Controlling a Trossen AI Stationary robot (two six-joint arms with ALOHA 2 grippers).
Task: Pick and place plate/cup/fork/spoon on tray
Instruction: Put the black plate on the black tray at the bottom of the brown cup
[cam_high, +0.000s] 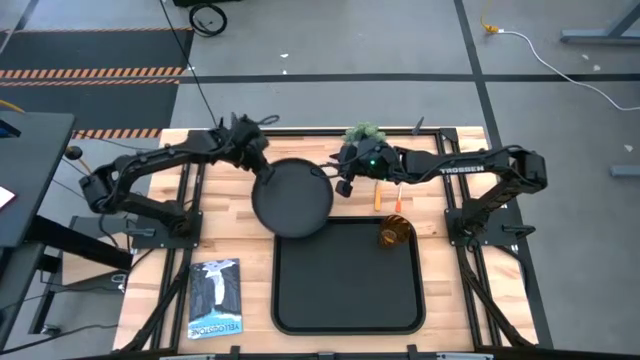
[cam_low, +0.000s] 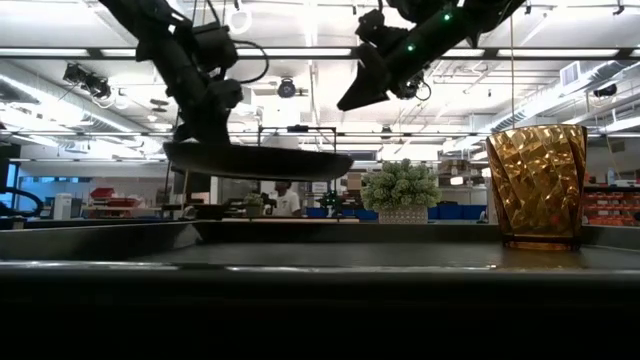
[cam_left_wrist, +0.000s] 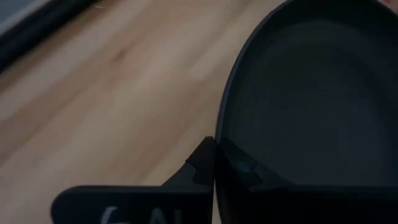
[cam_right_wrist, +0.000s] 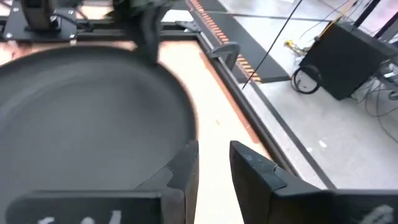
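The round black plate (cam_high: 292, 198) hangs level in the air over the tray's far edge; it also shows in the low view (cam_low: 258, 158). My left gripper (cam_high: 256, 162) is shut on the plate's far-left rim. My right gripper (cam_high: 346, 184) is open and empty, just above and beside the plate's right rim (cam_right_wrist: 180, 112). The black tray (cam_high: 300, 300) lies at the table's near middle. The amber cup (cam_high: 393, 232) stands upright in the tray's far right corner (cam_low: 537, 185). Two orange-handled utensils (cam_high: 380, 196) lie on the wood beyond the cup, partly under my right arm. My left gripper pinches the plate's raised rim (cam_left_wrist: 225, 134), one finger (cam_left_wrist: 200, 167) outside the rim and one finger (cam_left_wrist: 244, 169) inside the plate. The fingers come slanting down from the table's far left. The plate is lifted clear and hangs about level.
A small green potted plant (cam_high: 365, 132) stands at the far edge behind my right gripper. A blue booklet (cam_high: 215, 297) lies near the left of the tray. A person (cam_low: 287, 199) stands in the room beyond the table.
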